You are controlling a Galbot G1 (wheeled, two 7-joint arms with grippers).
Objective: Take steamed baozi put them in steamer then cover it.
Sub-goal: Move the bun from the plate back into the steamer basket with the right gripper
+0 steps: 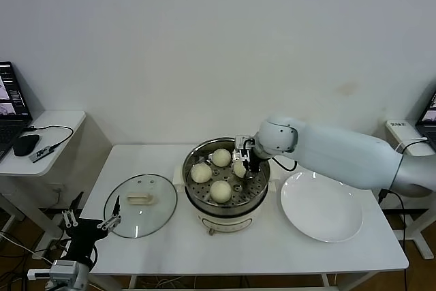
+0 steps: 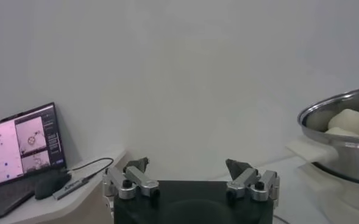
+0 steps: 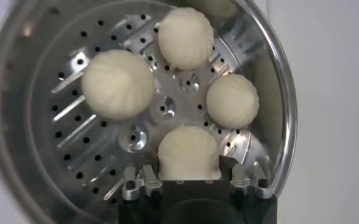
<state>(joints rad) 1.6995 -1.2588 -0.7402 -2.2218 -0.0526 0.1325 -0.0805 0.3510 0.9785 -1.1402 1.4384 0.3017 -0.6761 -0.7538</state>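
- Four steamed baozi (image 1: 221, 157) sit on the perforated tray inside the steamer (image 1: 225, 219), and the right pincer (image 1: 246, 165) is down in the pot with them.
- Seen from the right wrist, the right pincer (image 3: 189, 180) has its fingers (image 3: 134, 182) on either side of the nearest bun (image 3: 189, 152), narrowed around it; the bun rests on the tray between them.
- Beyond that bun, the other three lie in a loose ring on the tray: one large (image 3: 117, 83), one at the far wall (image 3: 186, 38), one smaller by the side wall (image 3: 232, 100). None of them is stacked.
- Reaching in from the robot's right, the white right arm (image 1: 340, 151) passes over the far edge of a flat white plate (image 1: 321, 207), which lies on the counter (image 1: 272, 250) just beside the steamer.
- On the steamer's other side the cover (image 1: 140, 205) lies flat on the counter, its cream handle up, close to the pot but apart from it.
- Higher, by the counter's left front corner, the left pincer (image 1: 88, 221) is held level, its fingers spread wide and nothing between them; its wrist view shows the same gap (image 2: 188, 173).
- A small side desk (image 1: 41, 138) to the left carries a laptop (image 1: 12, 107) and a mouse (image 1: 26, 144).
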